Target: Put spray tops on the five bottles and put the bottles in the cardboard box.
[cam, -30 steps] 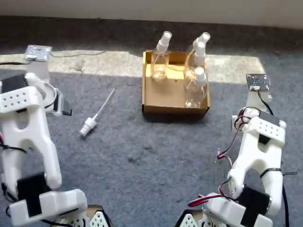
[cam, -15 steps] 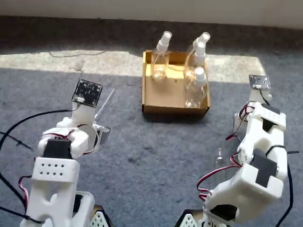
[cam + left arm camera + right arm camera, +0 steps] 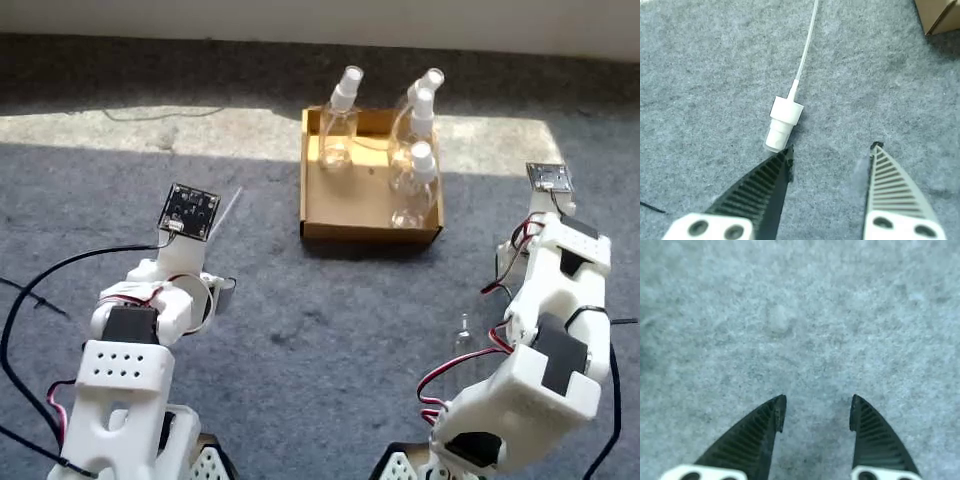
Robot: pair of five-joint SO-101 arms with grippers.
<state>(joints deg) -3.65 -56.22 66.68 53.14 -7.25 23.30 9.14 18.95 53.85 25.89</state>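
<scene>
White spray top lies just beside one tip of the wide-spread left fingers; right fingers spread above carpet.

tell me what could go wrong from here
1. The spray top lies beside one finger of the open left gripper, not between the fingers. Closing now could miss it or nudge it away.
2. Its thin tube might bend if it gets pinched instead of the cap.
3. The uncapped bottle lies close beside the right arm, so a swing could knock it away.
</scene>
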